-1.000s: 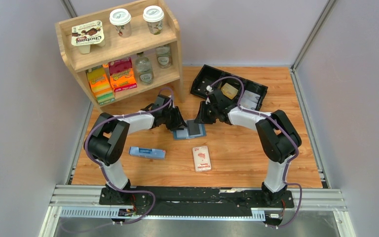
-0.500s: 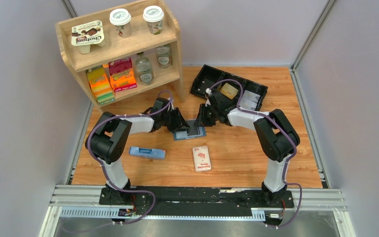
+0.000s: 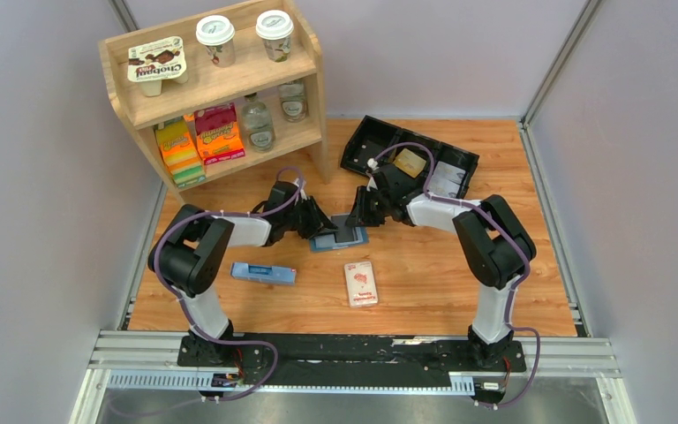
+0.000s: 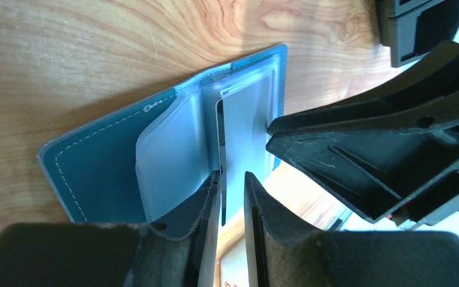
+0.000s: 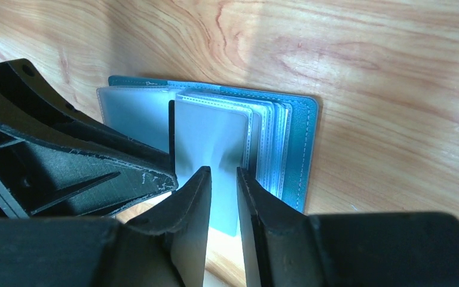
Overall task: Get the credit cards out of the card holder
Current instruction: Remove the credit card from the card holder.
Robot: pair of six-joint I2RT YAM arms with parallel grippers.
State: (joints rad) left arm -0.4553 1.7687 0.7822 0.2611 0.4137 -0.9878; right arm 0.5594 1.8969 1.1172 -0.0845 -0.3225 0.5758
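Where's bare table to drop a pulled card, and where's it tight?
Bare wood lies right of the white pack, up to the right arm, and between that pack and the blue box. Crowded: the left gripper and right gripper meet over the card holder, with the black tray just behind.

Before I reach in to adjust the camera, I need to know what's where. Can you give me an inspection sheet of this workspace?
Surface: wood-grain table; no damage seen.
Job's things: holder lies open mid-table; grey card at it; tan card in the tray.
Clutter: blue box, white pack.
Claws: left claw and right claw both at the holder, fingers nearly together; grip unclear.
Cables: purple cables looped along both arms.
Surroundings: shelf with cups, bottles, boxes; grey walls.
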